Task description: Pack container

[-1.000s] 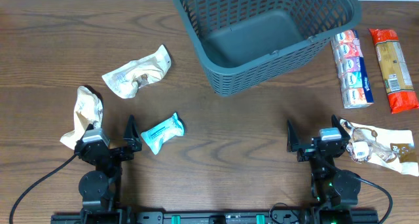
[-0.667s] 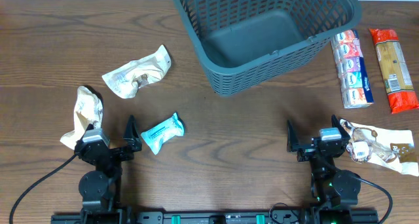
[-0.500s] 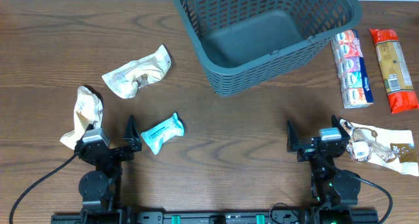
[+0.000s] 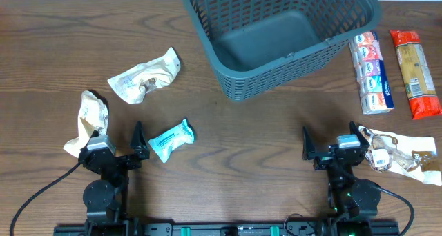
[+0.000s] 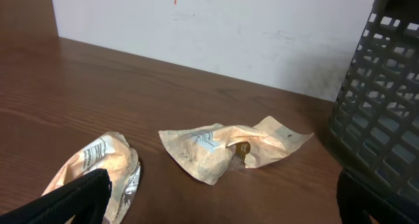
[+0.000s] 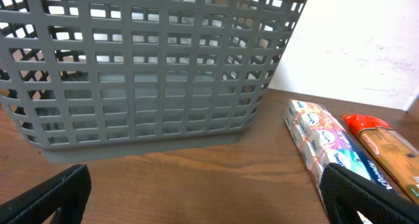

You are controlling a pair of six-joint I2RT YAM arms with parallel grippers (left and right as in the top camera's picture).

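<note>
The dark grey-blue slotted basket (image 4: pixel 280 36) stands empty at the back centre; it also shows in the right wrist view (image 6: pixel 144 67) and at the right edge of the left wrist view (image 5: pixel 386 112). My left gripper (image 4: pixel 116 141) is open and empty at the front left, between a crumpled tan packet (image 4: pixel 86 122) and a teal packet (image 4: pixel 171 139). My right gripper (image 4: pixel 330 138) is open and empty at the front right, beside a clear crumpled packet (image 4: pixel 397 153). Another tan packet (image 4: pixel 145 76) lies ahead of the left gripper, also in the left wrist view (image 5: pixel 229 149).
A long pink-and-blue pack (image 4: pixel 371 72) and a red-and-tan pack (image 4: pixel 414 72) lie right of the basket; both show in the right wrist view, the pink-and-blue one (image 6: pixel 321 135) and the red one (image 6: pixel 386 145). A white wall stands behind the table.
</note>
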